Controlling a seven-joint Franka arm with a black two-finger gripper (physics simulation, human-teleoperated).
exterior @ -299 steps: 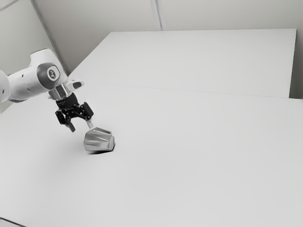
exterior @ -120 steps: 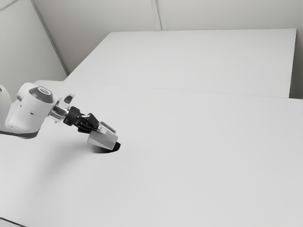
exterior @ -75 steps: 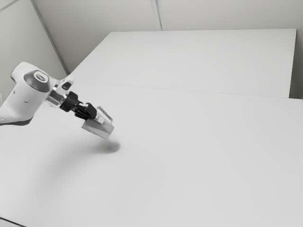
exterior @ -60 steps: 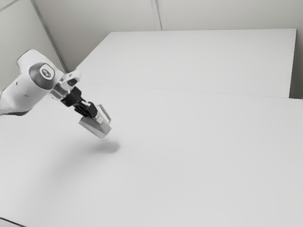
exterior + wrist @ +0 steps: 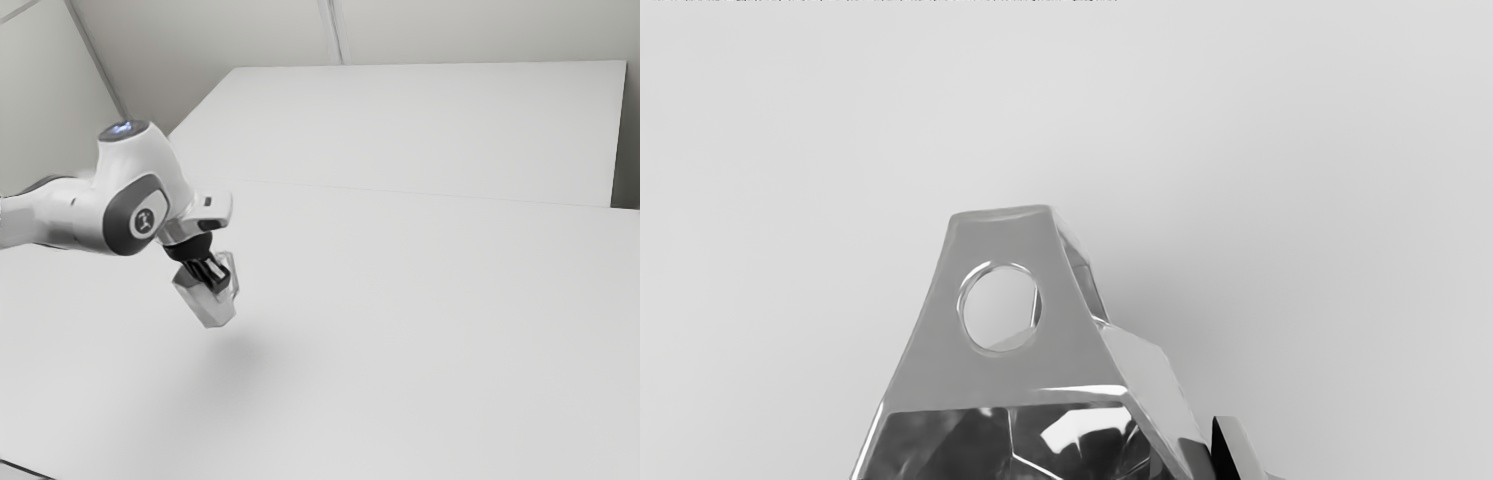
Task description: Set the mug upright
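My gripper [image 5: 215,282] is closed on the mug [image 5: 205,309], holding it by its side, the fingers kept apart by what they grip. The mug hangs in the air above the table [image 5: 420,330], tilted, its base lower and toward the exterior view's right. Its handle [image 5: 1000,237] stands out beside my grip.

Wrist view: mug [image 5: 1000,380] cut off by the bottom edge — one finger [image 5: 1238,448] likewise. Exterior view: arm [image 5: 70,213] and dark line [image 5: 27,470] run off the edge — mug's far side hidden.
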